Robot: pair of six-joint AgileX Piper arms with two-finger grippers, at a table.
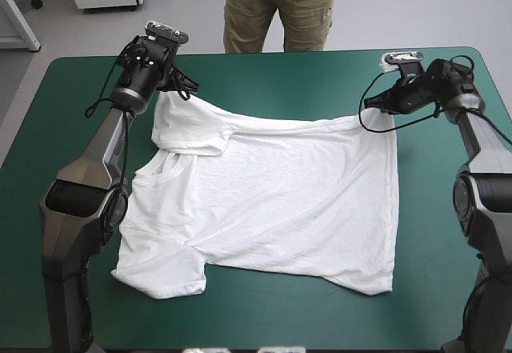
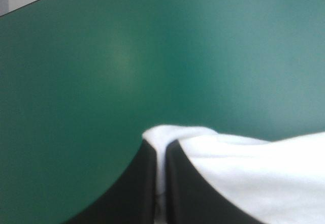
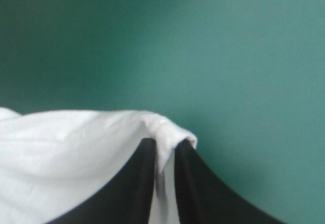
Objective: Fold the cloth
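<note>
The white T-shirt point(image 1: 272, 201) lies spread over the middle of the teal-green table, collar toward the left, its far left sleeve folded onto the body. My left gripper point(image 1: 178, 87) pinches the far left corner of the cloth near the table's far edge. My right gripper point(image 1: 370, 110) is opening to let go of the far right corner. In the left wrist view the black fingers point(image 2: 144, 183) are almost closed with the T-shirt point(image 2: 254, 168) between them. Over in the right wrist view the T-shirt point(image 3: 61, 153) drapes across the tip of my right gripper point(image 3: 165, 145), loose between the parting fingers.
Bare teal-green cover point(image 1: 280, 77) lies beyond the shirt toward the far edge and on both sides. A person stands just behind the table's far edge, not over it.
</note>
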